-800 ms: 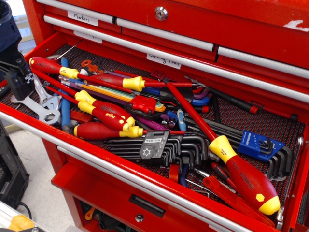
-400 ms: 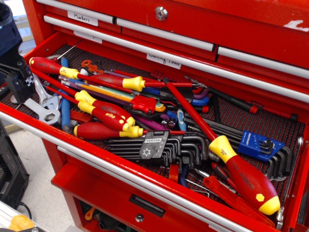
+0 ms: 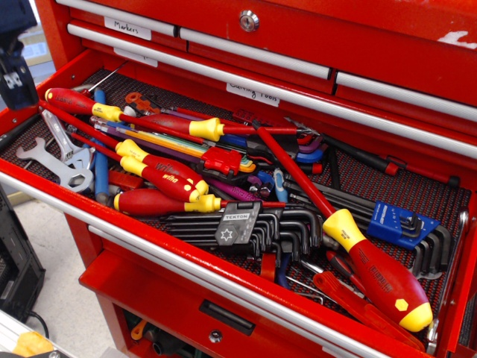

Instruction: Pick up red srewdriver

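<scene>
Red drawer (image 3: pixel 45 195): your landmark; it stands pulled out of the tool chest, with a dark mesh liner under a crowded pile of tools.
Red srewdriver (image 3: pixel 112 114): you find it at the drawer's back left, glossy handle toward the left wall, yellow collar next, thin red shaft running right across the other tools.
Neighbours: two shorter red-yellow screwdrivers (image 3: pixel 160 173) lie nearer the drawer's front rail; the silver wrenches (image 3: pixel 63 160) sit at its left front corner; the big fat-handled screwdriver (image 3: pixel 380 277) lies at its right front.
Gripper (image 3: pixel 16 74): you see only a dark part of it at the picture's left edge, above the drawer's left wall and apart from the red srewdriver.
Jaws: mostly cut off by the frame, so you cannot tell how they stand.
Change: a moment ago the gripper hung lower, over the wrenches; now it has risen and drawn off to the left. The tools appear unmoved.
</scene>
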### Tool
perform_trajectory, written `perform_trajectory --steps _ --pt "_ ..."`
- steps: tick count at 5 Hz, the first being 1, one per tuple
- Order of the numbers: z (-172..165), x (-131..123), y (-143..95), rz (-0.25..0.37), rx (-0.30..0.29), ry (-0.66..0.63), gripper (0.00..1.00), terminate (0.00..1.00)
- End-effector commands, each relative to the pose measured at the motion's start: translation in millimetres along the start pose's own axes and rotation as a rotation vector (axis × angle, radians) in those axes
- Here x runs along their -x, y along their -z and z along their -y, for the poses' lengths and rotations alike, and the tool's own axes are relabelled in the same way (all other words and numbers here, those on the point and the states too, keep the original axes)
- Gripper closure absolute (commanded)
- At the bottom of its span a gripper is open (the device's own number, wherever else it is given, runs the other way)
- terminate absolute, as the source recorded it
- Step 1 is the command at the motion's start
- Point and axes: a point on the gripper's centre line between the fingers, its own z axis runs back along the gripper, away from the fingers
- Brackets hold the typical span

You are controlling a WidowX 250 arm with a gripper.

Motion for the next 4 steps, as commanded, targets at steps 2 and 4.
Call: perform_trajectory --steps 2,4 --pt "-45 -41 6 0.063 -0.040 0.666 0.00 0.00" --pt "-55 -65 14 0.084 -0.100 0.920 0.00 0.00"
